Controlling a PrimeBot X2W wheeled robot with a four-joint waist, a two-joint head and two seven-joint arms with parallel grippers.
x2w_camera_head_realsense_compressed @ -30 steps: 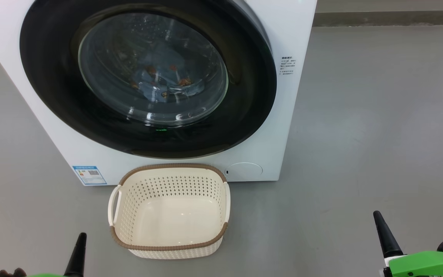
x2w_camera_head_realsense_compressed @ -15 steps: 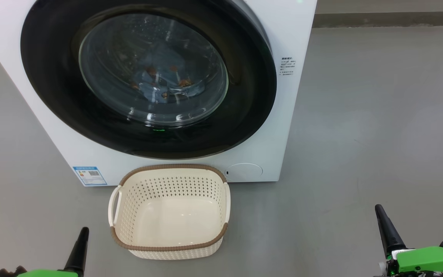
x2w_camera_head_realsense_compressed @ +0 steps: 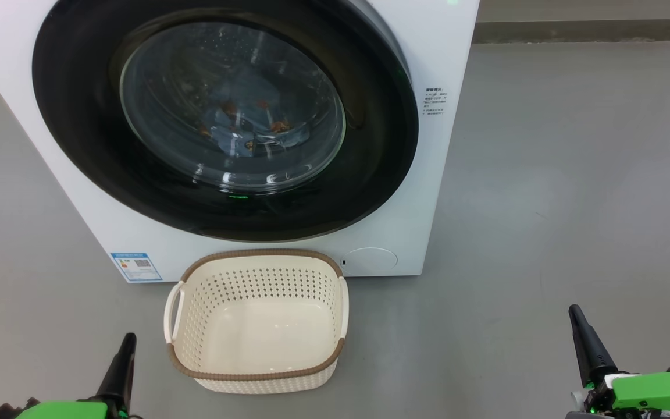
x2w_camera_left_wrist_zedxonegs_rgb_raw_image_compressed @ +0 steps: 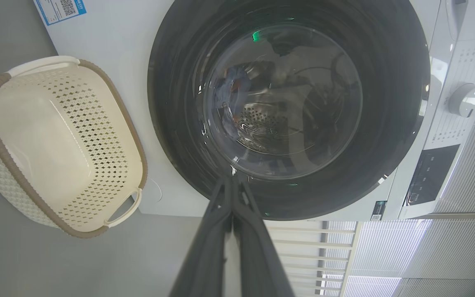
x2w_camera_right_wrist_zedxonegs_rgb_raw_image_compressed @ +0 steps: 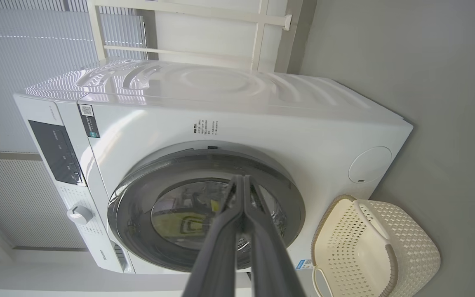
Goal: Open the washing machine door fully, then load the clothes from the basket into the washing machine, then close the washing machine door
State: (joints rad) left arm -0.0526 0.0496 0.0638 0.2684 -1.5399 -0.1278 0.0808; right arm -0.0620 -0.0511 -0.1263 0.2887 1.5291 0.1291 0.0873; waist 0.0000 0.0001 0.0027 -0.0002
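Head view: clothes (x2w_camera_head_realsense_compressed: 242,125) blurred behind washing machine door (x2w_camera_head_realsense_compressed: 373,163), top cropped; left end effector (x2w_camera_head_realsense_compressed: 128,338), right end effector (x2w_camera_head_realsense_compressed: 573,309) clenched empty.

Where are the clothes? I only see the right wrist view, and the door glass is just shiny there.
Observer: In the head view, blue clothes with orange figures lie behind the door glass.
Operator: Is the basket all empty? My view cuts it off.
Observer: Yes. The head view shows the whole floor of the basket, and it is bare.
Operator: What is the other gripper doing?
Observer: The left gripper is shut. In the head view it sits low, left of the basket, holding nothing.
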